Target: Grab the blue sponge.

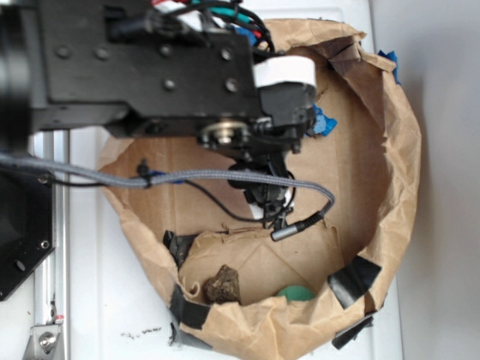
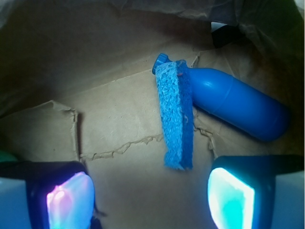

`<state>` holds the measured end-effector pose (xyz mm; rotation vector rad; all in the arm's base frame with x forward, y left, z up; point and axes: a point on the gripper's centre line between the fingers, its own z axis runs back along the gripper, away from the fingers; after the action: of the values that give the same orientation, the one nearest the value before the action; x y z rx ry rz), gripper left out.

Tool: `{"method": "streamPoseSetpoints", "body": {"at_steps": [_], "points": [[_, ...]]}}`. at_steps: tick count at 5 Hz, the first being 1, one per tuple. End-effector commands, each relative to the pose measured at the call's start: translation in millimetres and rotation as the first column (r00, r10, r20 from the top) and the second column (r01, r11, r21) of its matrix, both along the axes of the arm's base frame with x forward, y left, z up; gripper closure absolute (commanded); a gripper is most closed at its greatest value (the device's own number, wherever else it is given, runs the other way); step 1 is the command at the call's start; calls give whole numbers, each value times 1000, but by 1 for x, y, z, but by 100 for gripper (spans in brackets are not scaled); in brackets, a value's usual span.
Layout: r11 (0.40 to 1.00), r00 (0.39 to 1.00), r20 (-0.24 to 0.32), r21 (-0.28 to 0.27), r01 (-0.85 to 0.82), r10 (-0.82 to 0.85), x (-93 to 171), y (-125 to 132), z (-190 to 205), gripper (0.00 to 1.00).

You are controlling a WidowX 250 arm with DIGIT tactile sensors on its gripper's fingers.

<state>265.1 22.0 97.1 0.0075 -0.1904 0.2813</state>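
Observation:
The blue sponge [image 2: 177, 114] stands on its long edge on the brown paper floor in the wrist view, leaning against a glossy blue bottle-shaped object [image 2: 238, 102]. My gripper [image 2: 150, 198] is open, its two glowing pads [image 2: 71, 200] at the bottom of that view. The sponge's near end lies just beyond the gap, nearer the right pad. Nothing is between the jaws. In the exterior view the arm and gripper [image 1: 268, 202] hang over the paper bag [image 1: 397, 187]; the sponge is partly hidden there.
The bag's crumpled walls rise all round, patched with black tape [image 1: 352, 279]. A brown lump [image 1: 222, 285] and a green object [image 1: 295, 293] sit at the bag's near side. A grey cable [image 1: 187, 177] crosses under the arm. The blue sponge shows by the wrist.

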Motion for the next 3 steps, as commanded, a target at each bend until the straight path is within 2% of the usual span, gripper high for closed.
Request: {"method": "streamPoseSetpoints", "body": {"at_steps": [1,3], "points": [[998,998,45,43,-50,48,21,23,-1,0],[996,998,43,72,-50,47,33,25,-15,0]]}}
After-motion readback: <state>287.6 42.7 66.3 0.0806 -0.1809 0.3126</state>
